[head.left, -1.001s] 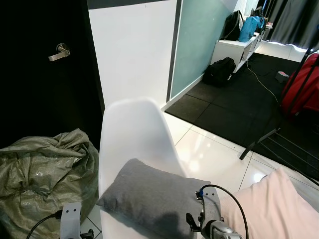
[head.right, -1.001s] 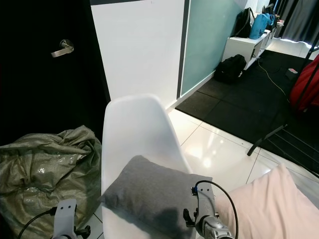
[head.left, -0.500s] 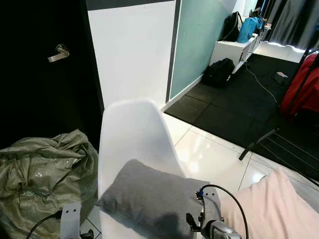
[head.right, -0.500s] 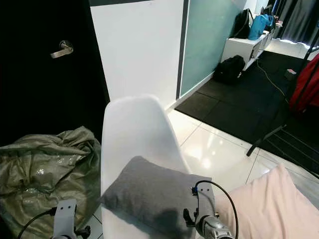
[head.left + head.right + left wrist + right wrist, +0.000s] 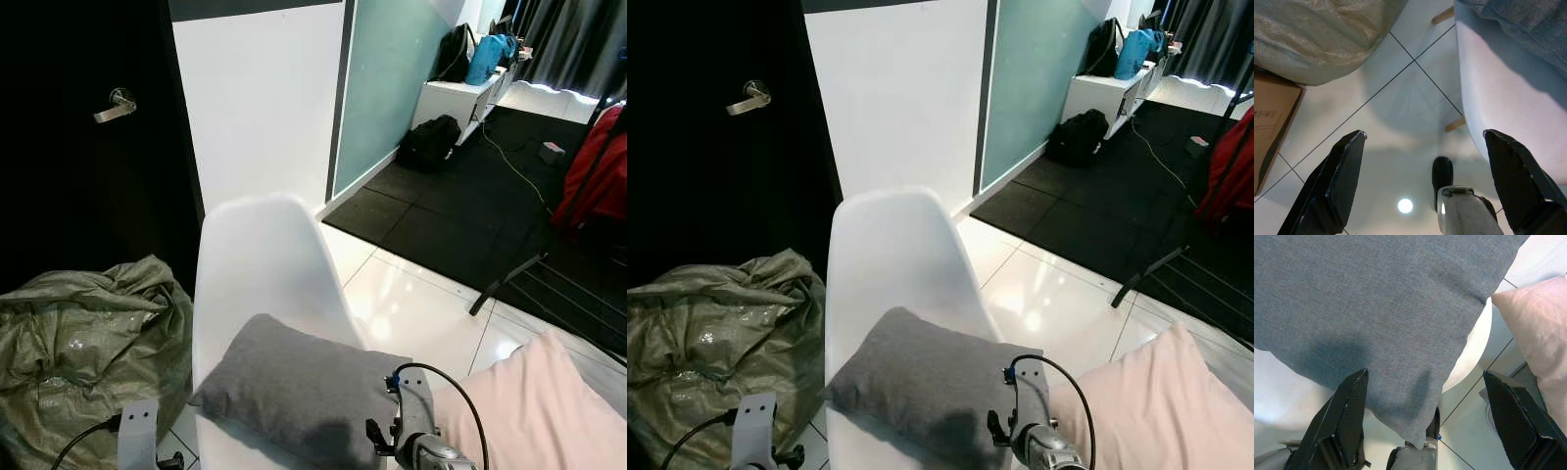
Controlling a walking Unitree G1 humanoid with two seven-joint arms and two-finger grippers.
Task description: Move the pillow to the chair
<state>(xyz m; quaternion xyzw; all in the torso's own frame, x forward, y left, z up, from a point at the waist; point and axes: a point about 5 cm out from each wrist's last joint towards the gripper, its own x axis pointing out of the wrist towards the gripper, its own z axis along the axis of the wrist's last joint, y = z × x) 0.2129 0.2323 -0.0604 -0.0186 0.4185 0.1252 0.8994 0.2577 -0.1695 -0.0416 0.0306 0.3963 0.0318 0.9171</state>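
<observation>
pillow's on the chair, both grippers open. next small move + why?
Probably draw the right gripper up and clear. The grey pillow already lies on the white chair seat, the fingers spread above it and gripping nothing. The left gripper hangs open over the floor.

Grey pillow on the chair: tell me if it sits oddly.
The grey pillow lies on the seat of the white chair, but askew: it is turned at an angle, and its near corner hangs past the seat's front edge, as the right wrist view shows. The right gripper is open above it, not gripping.
</observation>
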